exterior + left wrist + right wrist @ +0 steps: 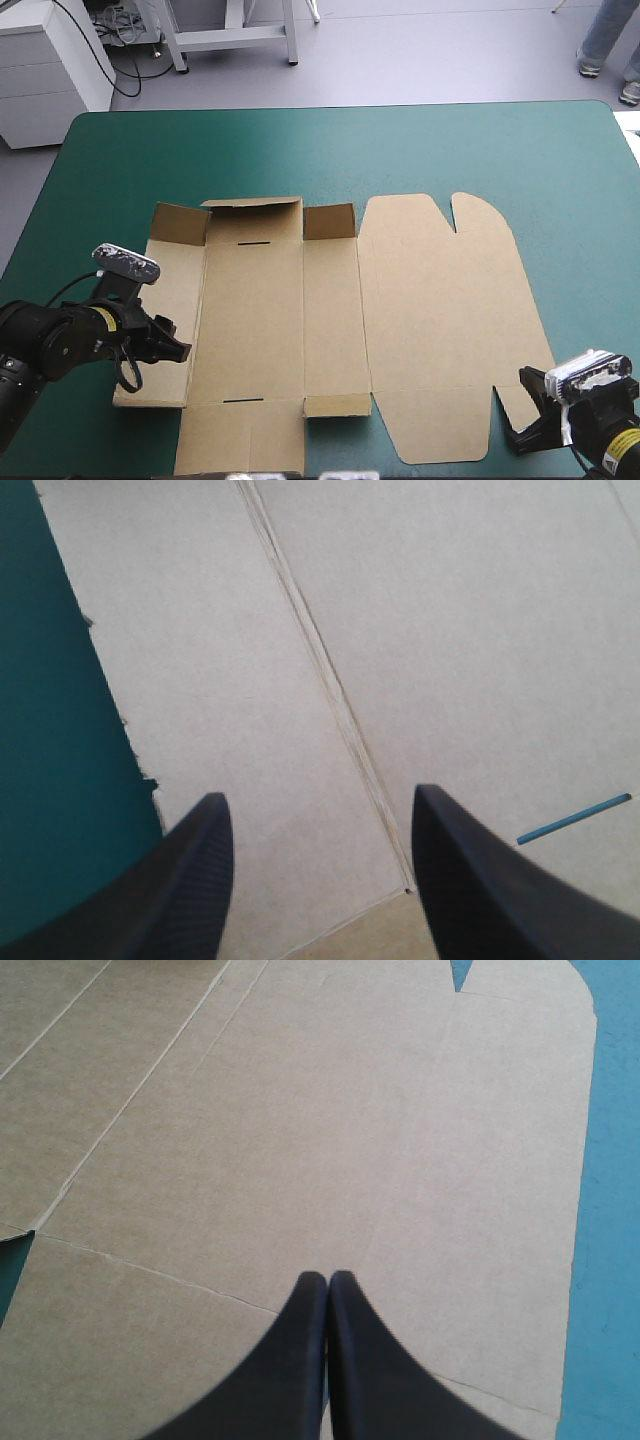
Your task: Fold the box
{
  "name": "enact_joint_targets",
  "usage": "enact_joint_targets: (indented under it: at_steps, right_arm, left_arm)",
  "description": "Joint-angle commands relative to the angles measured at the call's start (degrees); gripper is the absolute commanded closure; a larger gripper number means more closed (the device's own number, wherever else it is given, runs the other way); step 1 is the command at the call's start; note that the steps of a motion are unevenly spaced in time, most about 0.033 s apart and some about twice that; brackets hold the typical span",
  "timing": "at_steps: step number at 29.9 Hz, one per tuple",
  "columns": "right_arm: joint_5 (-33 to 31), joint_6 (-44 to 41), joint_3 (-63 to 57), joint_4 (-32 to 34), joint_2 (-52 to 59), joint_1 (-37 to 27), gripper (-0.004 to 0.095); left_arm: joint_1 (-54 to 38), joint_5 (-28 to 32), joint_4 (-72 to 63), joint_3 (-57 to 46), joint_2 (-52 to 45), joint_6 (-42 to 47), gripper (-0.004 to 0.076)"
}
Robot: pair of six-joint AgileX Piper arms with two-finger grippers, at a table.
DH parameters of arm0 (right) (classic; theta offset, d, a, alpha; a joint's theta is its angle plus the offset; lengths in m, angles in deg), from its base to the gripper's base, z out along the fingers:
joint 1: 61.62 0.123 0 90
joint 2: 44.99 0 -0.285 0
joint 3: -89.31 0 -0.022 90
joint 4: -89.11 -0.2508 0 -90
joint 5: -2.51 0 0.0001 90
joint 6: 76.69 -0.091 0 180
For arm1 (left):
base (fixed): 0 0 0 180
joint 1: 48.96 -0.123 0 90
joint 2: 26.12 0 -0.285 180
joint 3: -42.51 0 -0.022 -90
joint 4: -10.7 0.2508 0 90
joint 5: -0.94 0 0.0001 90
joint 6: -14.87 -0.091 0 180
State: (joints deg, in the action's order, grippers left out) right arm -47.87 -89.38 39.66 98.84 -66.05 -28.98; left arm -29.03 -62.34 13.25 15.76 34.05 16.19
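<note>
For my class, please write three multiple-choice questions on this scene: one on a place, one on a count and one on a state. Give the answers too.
1. Where is the left gripper?
A) over the left side panel of the box
B) beyond the table's far edge
C) over the box's rounded right flap

2. How many narrow slots does the box's middle panel show?
A) none
B) two
C) five

3. How do the right gripper's fingers stand?
A) wide apart
B) clamped on a raised wall
C) shut, tips meeting

Answers:
1 A: its wrist view shows board under the fingers, with the teal-green cover just beside.
2 B: one slot lies toward the far edge and one toward the near edge.
3 C: they form one pointed arch.
</note>
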Motion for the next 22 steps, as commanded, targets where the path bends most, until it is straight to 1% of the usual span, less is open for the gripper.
enact_joint_targets:
  at_steps: [1,6,10,15,17,19,22]
  right_arm:
    - [3.3,0.2,1.2,0.7,-0.5,-0.1,0.0926]
    - [3.3,0.2,1.0,0.7,-0.5,-0.1,0.0926]
    - [5.1,0.2,0.2,0.7,-0.5,-0.1,0.0926]
    - [5.5,0.2,0.1,0.7,-0.5,-0.1,0.0926]
    - [5.5,0.2,0.1,0.7,-0.5,-0.1,0.0926]
    - [5.5,0.2,0.1,0.7,-0.5,-0.1,0.0926]
    - [5.5,0.2,0.1,0.7,-0.5,-0.1,0.0926]
  left_arm:
    - [0.3,1.4,-0.9,1.9,-0.1,0.7,0.0335]
    - [0.3,-2.4,-0.7,2.0,3.4,0.7,0.033]
    - [0.3,-3.9,-0.7,2.9,8.3,0.7,0.033]
    - [-0.7,-8.6,0.0,9.1,15.5,0.6,0.033]
    - [-3.8,-10.5,-0.6,11.9,17.5,-0.2,0.033]
    - [-7.8,-10.7,-3.2,14.1,18.6,-2.7,0.033]
    - [-15.3,-10.7,-12.0,15.3,19.1,-9.8,0.033]
